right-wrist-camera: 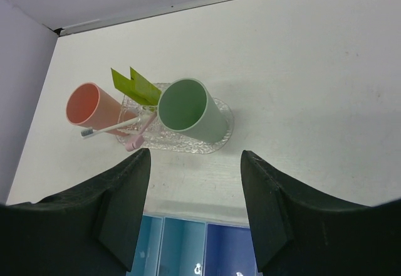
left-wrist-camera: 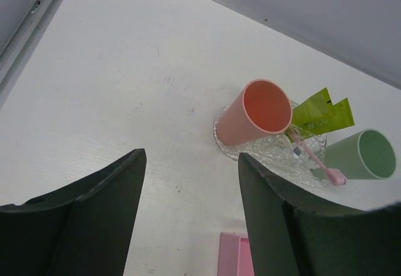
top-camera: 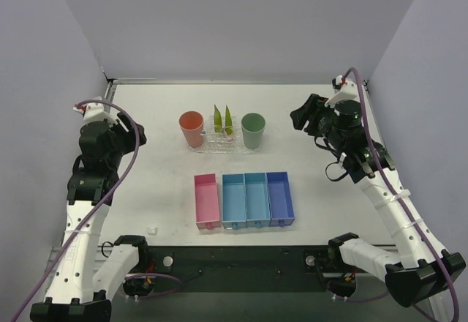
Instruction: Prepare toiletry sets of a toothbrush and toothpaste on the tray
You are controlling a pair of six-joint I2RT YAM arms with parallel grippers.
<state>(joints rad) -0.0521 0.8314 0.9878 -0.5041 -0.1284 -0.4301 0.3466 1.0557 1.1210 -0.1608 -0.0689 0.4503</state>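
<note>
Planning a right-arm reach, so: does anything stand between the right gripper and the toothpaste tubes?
Yes. The green cup stands on the tray's right end, directly between the open right gripper and the toothpaste tubes, which stand just beyond it. Nothing else visible lies on that line.

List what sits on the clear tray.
On the tray: pink cup, green cup, two toothpaste tubes upright between them, two tilted toothbrushes. The tubes' bases show between the cups.
</note>
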